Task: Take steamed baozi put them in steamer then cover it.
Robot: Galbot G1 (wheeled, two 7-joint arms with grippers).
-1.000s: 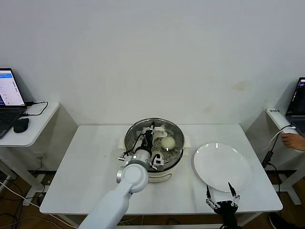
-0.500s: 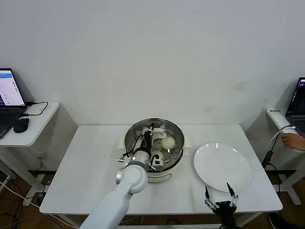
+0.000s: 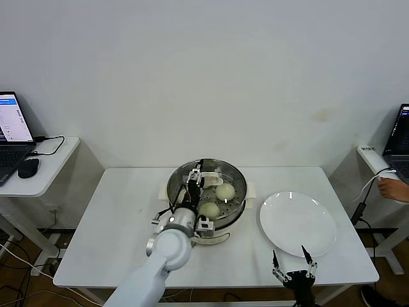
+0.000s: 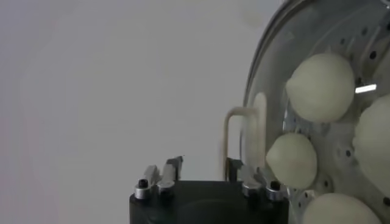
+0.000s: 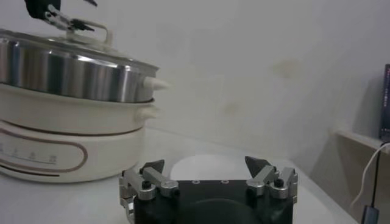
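Four baozi (image 4: pixel 319 86) in steamer (image 3: pixel 237 181), beside left gripper (image 4: pixel 203 173)

Your left arm (image 3: pixel 153 272) is smooth white with a round joint; both pincers are black with silver screws.

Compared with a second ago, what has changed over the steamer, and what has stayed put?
The left hand has opened and let go of the lid, which now lies on the steamer. That hand has pulled back toward the steamer's left rim. The right hand has slid slightly nearer, open as before, at the table's near edge. The white plate has not moved.
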